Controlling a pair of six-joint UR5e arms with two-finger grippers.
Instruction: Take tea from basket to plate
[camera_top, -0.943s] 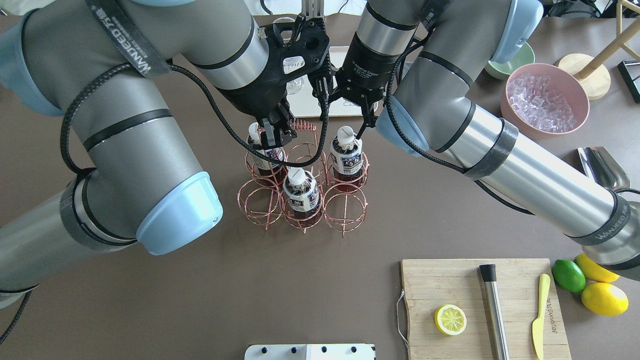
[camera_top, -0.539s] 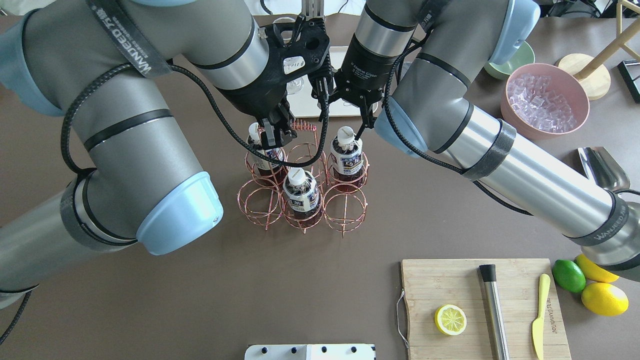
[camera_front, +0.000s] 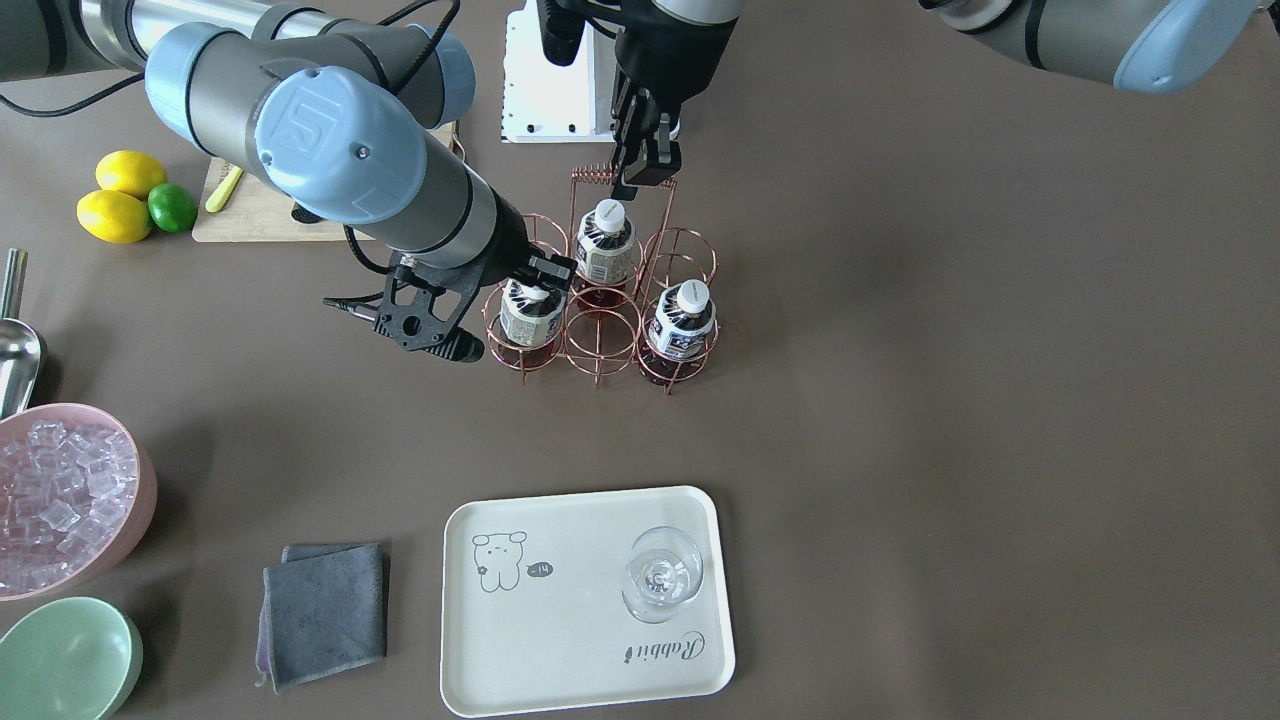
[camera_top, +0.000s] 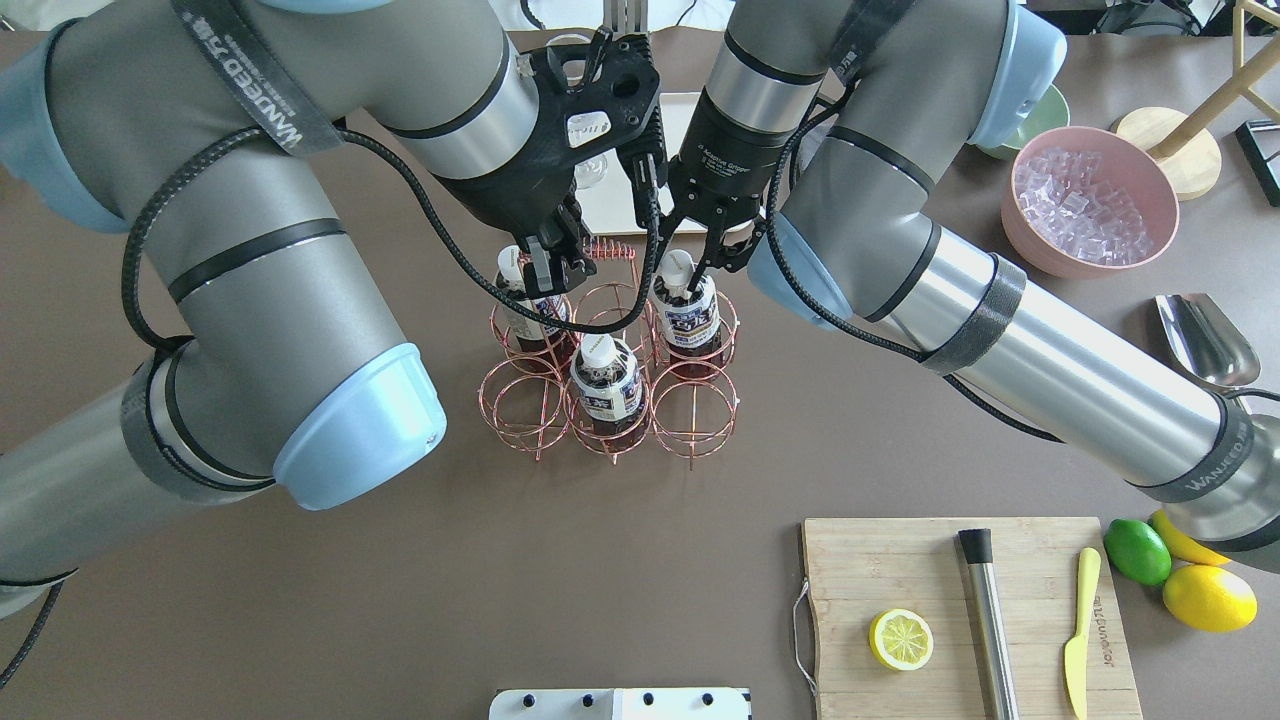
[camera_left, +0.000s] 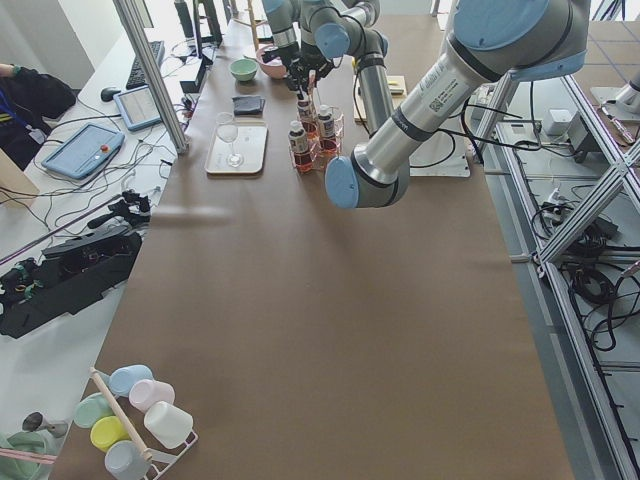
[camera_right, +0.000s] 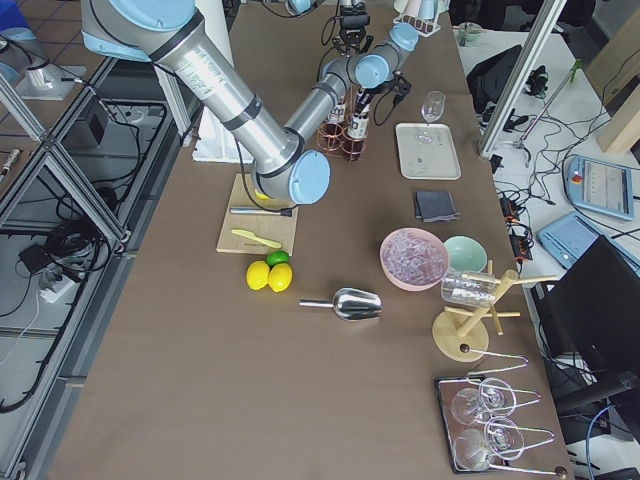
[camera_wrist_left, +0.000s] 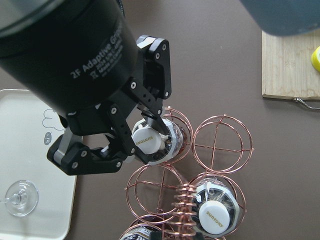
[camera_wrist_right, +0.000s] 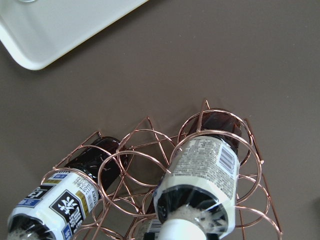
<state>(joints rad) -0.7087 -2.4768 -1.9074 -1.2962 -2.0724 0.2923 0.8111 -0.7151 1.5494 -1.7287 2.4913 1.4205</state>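
Overhead exterior: right arm reaches into basket (camera_top: 692, 408)

Your right gripper (camera_top: 686, 268), wrist tipped down, pinches the cap of 1 tea (camera_top: 688, 322) standing in a far corner ring. Your left gripper (camera_top: 553, 268), narrow, clamps the handle (camera_top: 606, 250).

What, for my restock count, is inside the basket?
Three tea bottles stand in three rings of the basket; three rings hold nothing. The floors under the bottles are covered.

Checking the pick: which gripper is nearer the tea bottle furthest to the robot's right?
Right. The right gripper is closed around the cap of that tea bottle; the left gripper is off to its left, at the handle of the basket.
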